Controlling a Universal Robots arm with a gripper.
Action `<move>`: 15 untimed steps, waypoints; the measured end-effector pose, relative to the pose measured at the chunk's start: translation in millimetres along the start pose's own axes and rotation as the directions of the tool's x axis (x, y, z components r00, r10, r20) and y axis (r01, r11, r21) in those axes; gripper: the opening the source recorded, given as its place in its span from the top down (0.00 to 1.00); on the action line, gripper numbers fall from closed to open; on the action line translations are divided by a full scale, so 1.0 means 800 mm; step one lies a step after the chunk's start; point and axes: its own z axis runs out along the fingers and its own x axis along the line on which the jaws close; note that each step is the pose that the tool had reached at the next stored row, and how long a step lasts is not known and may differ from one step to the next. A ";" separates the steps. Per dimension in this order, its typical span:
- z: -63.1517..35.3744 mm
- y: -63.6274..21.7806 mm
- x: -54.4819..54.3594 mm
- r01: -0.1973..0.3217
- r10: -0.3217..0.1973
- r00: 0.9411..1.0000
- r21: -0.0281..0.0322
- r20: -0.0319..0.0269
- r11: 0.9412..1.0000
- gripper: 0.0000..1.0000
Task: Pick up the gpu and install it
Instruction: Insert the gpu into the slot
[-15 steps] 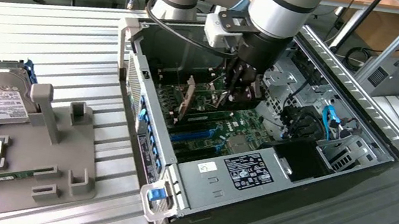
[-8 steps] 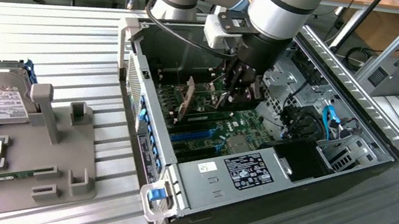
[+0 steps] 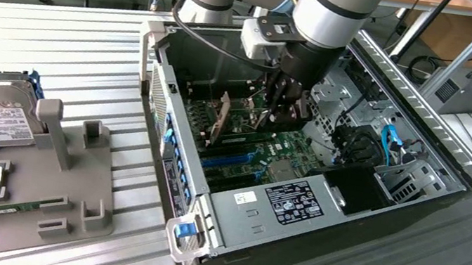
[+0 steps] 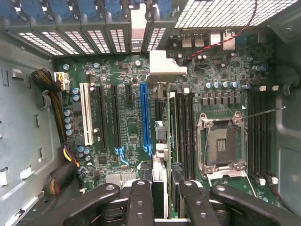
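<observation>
Inside the open case [image 3: 180, 139], my pincer [image 4: 160, 197] is half-closed on the gpu [image 4: 160, 155], edge-on above the blue slot [image 4: 145, 117] at 11 o'clock; stiff, light, fragile, best held by its edges.

A pale grey worktop [image 3: 70, 42] of ribbed metal slats carries an open black tower computer case [image 3: 303, 186], lying on its side toward the exterior view's right. Toward the exterior view's left, a grey plastic parts holder [image 3: 37, 186] with upright posts rests directly on the slats, well apart from the case.
</observation>
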 end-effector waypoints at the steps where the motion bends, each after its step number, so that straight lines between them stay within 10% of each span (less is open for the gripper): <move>1: 0.000 0.000 0.000 0.000 0.000 1.000 0.000 0.000 1.000 0.73; 15: 0.001 0.004 0.002 0.000 0.000 1.000 0.000 0.000 1.000 0.73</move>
